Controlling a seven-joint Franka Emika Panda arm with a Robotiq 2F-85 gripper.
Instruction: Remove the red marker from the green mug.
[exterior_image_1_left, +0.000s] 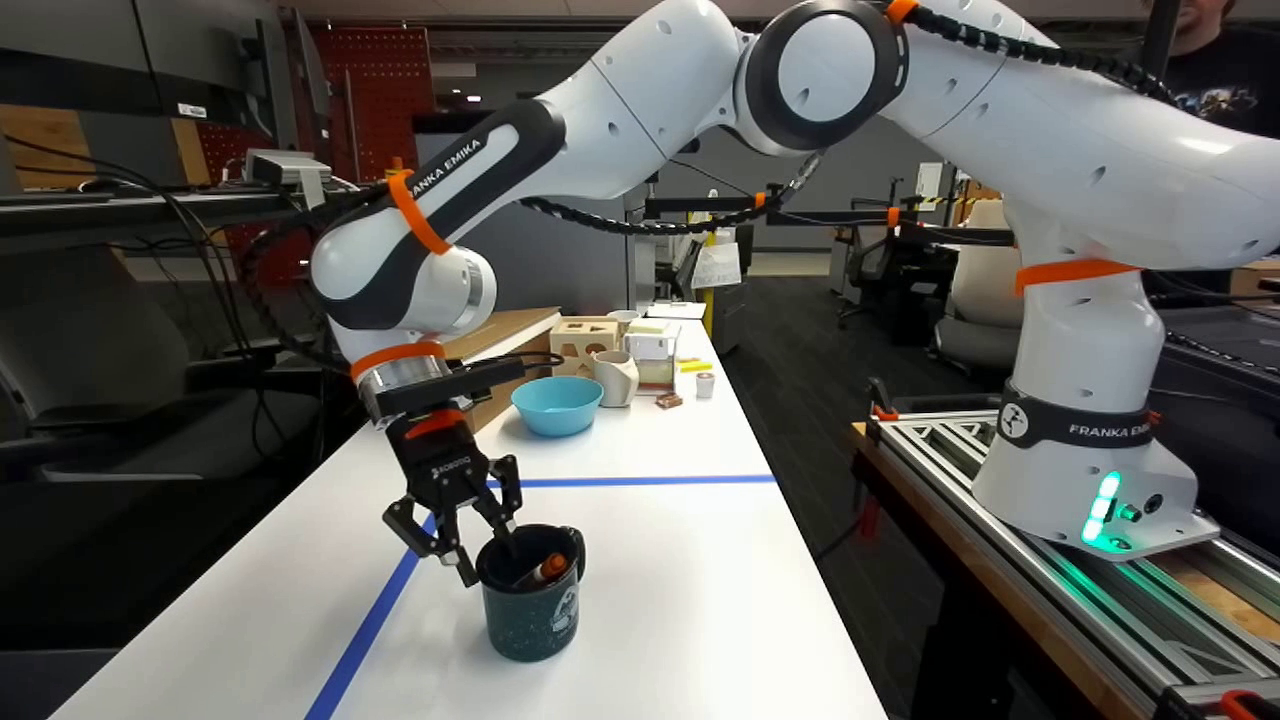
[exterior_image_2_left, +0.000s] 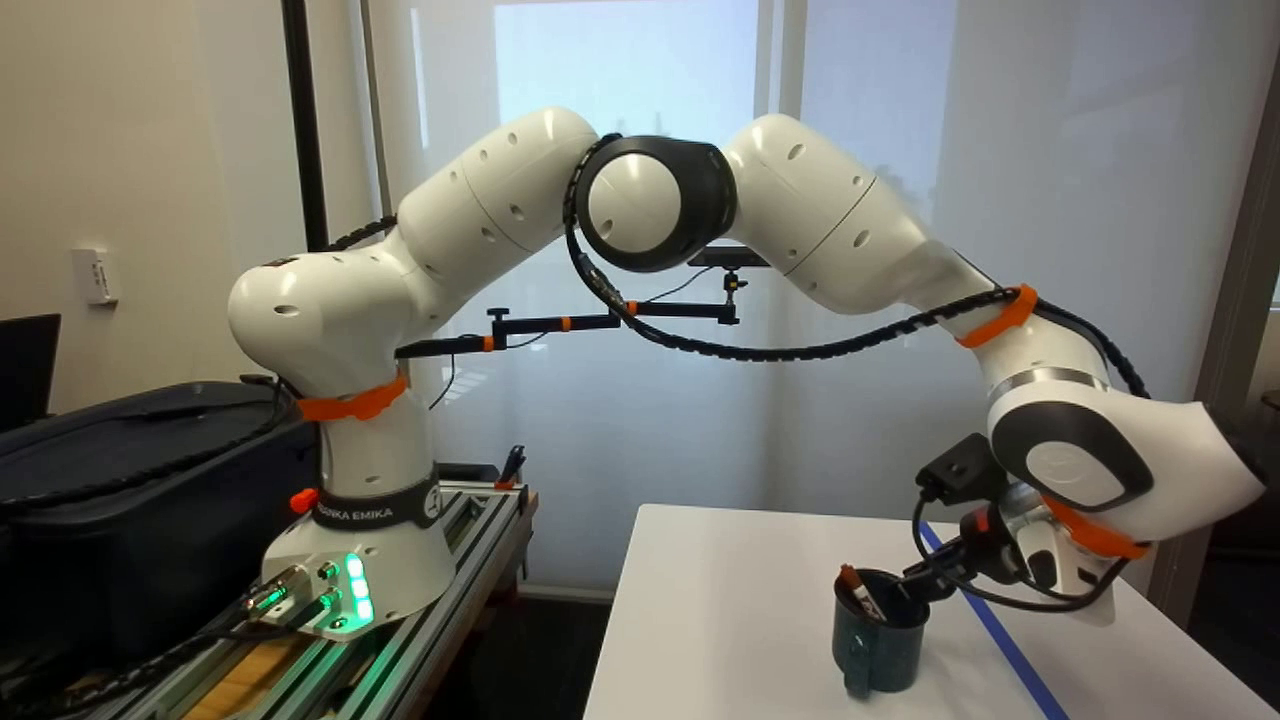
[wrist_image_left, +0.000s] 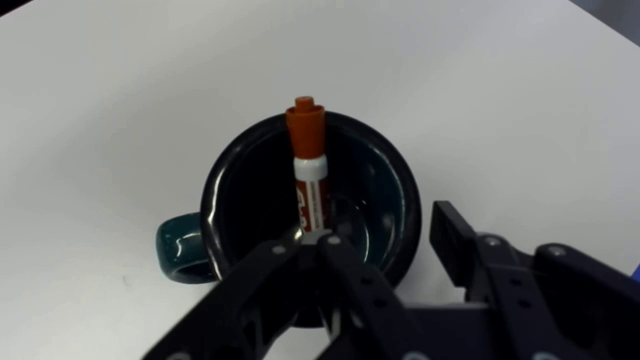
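Dark teal-green cylindrical mug upright on white tabletop, right of blue tape line in an exterior view; light blue round bowl farther back. Slim red marker with orange-red cap leans inside the mug, cap at rim, lower end behind a finger in the wrist view. Black two-finger gripper: fingers spread, one at the mug's mouth, one outside its wall.

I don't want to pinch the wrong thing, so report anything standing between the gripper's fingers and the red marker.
The green mug does: in the wrist view its rim lies between the outer finger and the red marker. Nothing visible stands between the marker and the inner finger, over the mug's opening.
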